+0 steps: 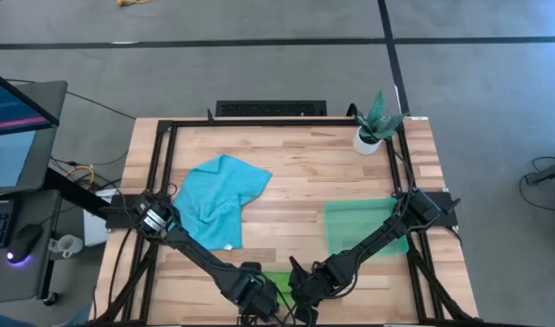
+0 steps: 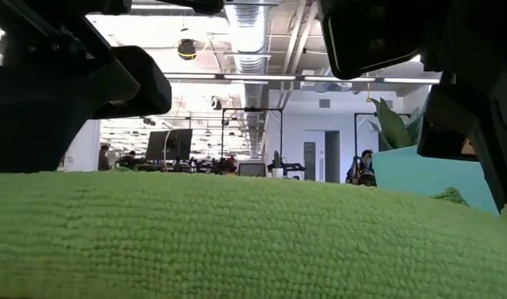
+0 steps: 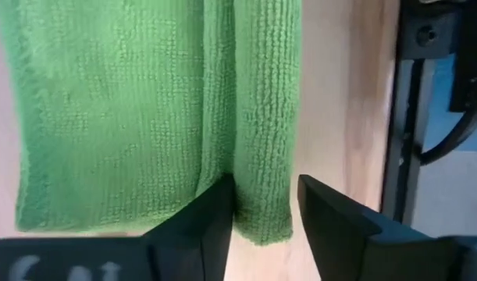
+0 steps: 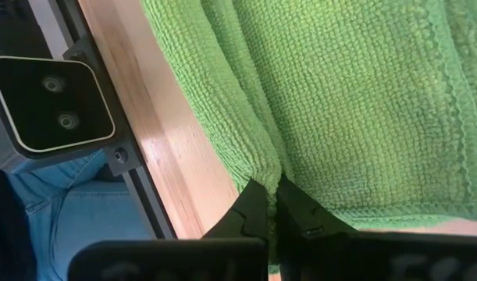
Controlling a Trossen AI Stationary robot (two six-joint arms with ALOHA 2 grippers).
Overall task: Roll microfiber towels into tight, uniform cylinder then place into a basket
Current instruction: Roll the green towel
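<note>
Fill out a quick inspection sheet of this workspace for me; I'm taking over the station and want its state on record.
Surface: wooden table, framed by black rails.
Job's things: lime green towel at the near edge, one edge folded over; turquoise towel crumpled at left; green basket at right, nothing seen in it.
Clutter: small white plant pot at the far right corner.
Grippers: left gripper open astride the folded edge; right gripper shut on the lime green towel.
Cables: loose wires left of the table.
Surroundings: monitor and keyboard at left; open office with distant people behind.
</note>
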